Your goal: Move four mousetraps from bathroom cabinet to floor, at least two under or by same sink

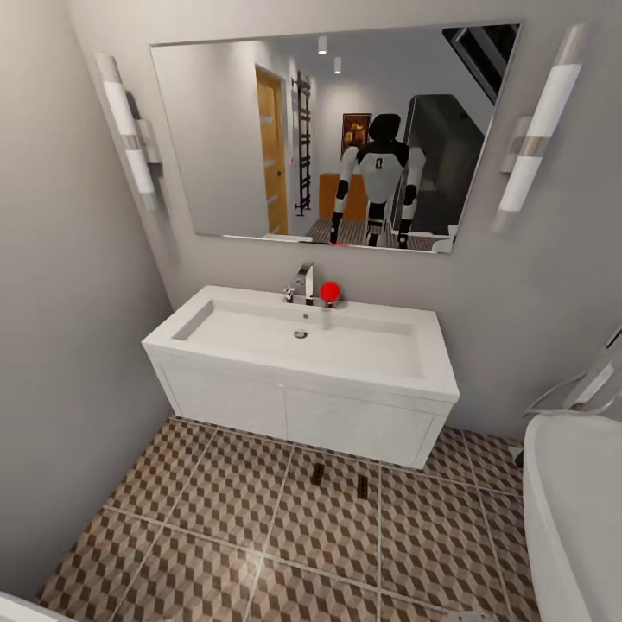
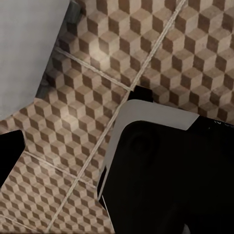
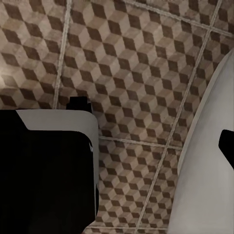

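Observation:
Two mousetraps lie on the patterned bathroom floor [image 1: 216,518] just in front of the white vanity unit [image 1: 294,410]: one small dark-looking board [image 1: 317,472] and a second [image 1: 362,486] a little to its right. Above them is the white trough bathroom sink [image 1: 259,333] with its chrome tap [image 1: 304,283]. The mirror [image 1: 225,130] reflects my body, both arms hanging down, and the orange-brown cabinet behind me. The left wrist view looks down on floor tiles [image 2: 73,122] with one dark finger [image 2: 9,156] at the frame's edge. In the right wrist view a dark finger [image 3: 227,146] shows likewise.
A red ball-like object [image 1: 329,292] sits beside the tap. The white bathtub [image 1: 574,510] rises at the right, close to the vanity. A grey wall [image 1: 60,345] closes the left side. My own white and black base [image 2: 161,170] appears in both wrist views.

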### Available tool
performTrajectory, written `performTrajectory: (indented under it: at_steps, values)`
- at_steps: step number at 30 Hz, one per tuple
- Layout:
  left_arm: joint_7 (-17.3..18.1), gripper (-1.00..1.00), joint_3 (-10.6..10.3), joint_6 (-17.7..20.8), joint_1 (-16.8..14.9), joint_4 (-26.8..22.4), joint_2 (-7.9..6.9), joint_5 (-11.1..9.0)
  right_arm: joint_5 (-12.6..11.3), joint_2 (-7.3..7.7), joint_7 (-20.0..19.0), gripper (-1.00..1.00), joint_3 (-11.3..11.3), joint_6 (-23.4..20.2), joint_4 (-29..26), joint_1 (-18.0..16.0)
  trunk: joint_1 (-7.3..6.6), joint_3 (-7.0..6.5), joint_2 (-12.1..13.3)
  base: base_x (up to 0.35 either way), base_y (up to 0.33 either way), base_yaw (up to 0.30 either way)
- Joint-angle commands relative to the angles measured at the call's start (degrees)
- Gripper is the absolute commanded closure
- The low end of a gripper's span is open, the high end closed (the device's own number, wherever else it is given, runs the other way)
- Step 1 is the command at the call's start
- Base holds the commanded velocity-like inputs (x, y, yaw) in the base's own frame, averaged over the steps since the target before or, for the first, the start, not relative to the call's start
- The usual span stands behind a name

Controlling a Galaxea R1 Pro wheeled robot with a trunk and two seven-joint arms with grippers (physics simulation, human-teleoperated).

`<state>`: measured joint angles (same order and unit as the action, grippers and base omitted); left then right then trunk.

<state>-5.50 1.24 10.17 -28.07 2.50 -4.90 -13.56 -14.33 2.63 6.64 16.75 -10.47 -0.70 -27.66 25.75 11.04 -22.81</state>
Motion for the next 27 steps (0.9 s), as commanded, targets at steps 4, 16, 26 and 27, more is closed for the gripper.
performTrajectory:
  at_steps: [4, 16, 26, 27]
  values:
    - [-0.13, -1.00, 0.14, 0.06, 0.33, 0.06, 0.01, -0.31, -0.49, 0.01, 0.23, -1.00, 0.48, -0.32, -0.07, -0.03, 0.03, 0.09, -0.11, 0.000, 0.000, 0.037]
    - [-0.13, -1.00, 0.17, 0.03, 0.85, 0.08, 0.03, -0.40, -0.52, 0.05, 0.70, -1.00, 0.47, -0.41, -0.09, -0.03, 0.03, -0.15, -0.11, -0.067, 0.000, 0.196]
    - [-0.13, -1.00, 0.10, 0.02, 0.90, 0.06, 0.11, -0.42, -0.46, 0.16, 0.81, -1.00, 0.57, -0.71, -0.09, -0.03, 0.03, -0.29, -0.11, -0.265, -0.003, 0.159]
    - [-0.13, -1.00, 0.09, 0.02, 0.91, 0.06, 0.12, -0.42, -0.46, 0.16, 0.81, -1.00, 0.58, -0.72, -0.09, -0.03, 0.03, -0.29, -0.11, -0.294, -0.028, 0.055]
